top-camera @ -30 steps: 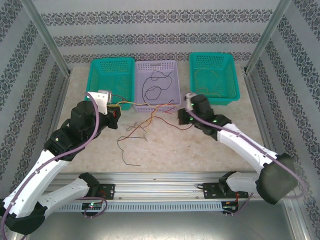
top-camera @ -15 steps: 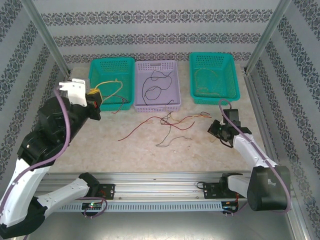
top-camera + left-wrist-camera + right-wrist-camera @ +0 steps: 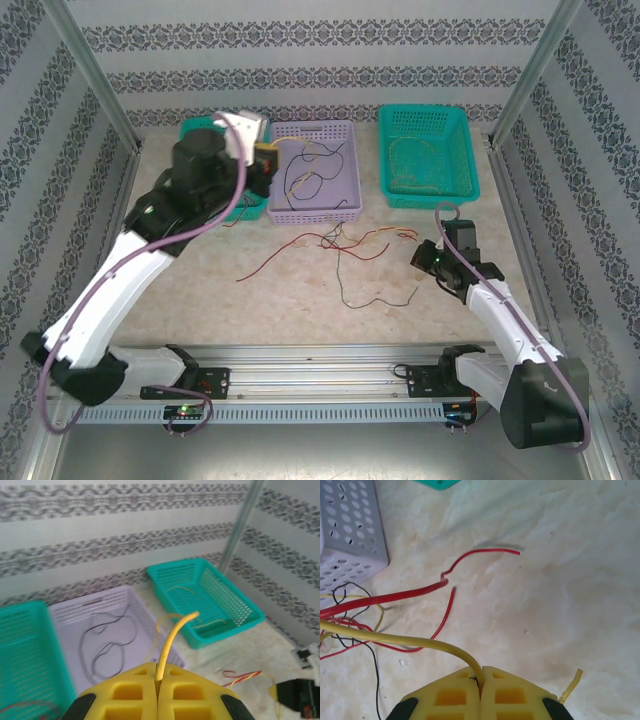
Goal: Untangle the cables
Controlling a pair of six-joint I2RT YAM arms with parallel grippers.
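Pinching a yellow cable (image 3: 169, 642) in my left end effector (image 3: 158, 682) by the lilac basket's (image 3: 70, 611) left edge, I clamp my right end effector (image 3: 481, 676) on a yellow wire (image 3: 395, 639) over the surface (image 3: 560, 605).

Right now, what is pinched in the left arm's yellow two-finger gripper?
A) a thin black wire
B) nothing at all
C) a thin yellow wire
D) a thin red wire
C: in the left wrist view the left gripper is shut on a thin yellow wire, which sticks up out of its closed jaws and curls over at the top.
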